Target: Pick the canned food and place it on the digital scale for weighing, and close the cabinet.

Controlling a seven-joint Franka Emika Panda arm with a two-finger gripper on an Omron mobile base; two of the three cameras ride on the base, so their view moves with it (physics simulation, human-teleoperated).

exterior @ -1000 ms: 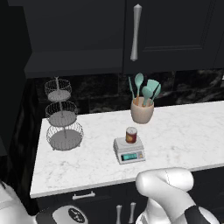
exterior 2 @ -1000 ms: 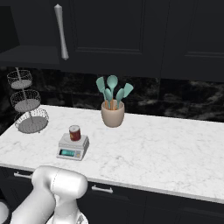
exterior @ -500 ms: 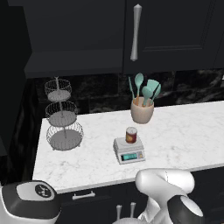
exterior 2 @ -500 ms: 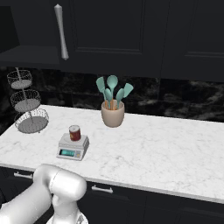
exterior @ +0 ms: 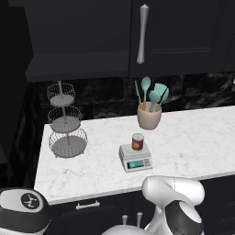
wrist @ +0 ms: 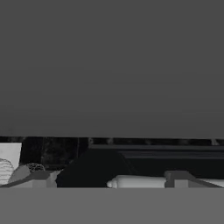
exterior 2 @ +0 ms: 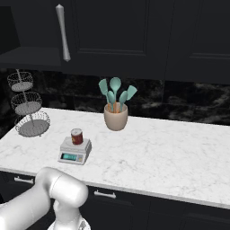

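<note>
Rigid tin (exterior: 137, 142) rests on scale (exterior: 135, 158); at its 12 o'clock, I'd push the stiff cabinet (exterior: 181, 32); claw wide, empty.

The small dark-red can (exterior: 137, 142) stands upright on the pale-grey scale (exterior: 135, 157), teal display facing front, on the marble counter. Above, the black cabinet (exterior: 183, 36) looks open.
</note>
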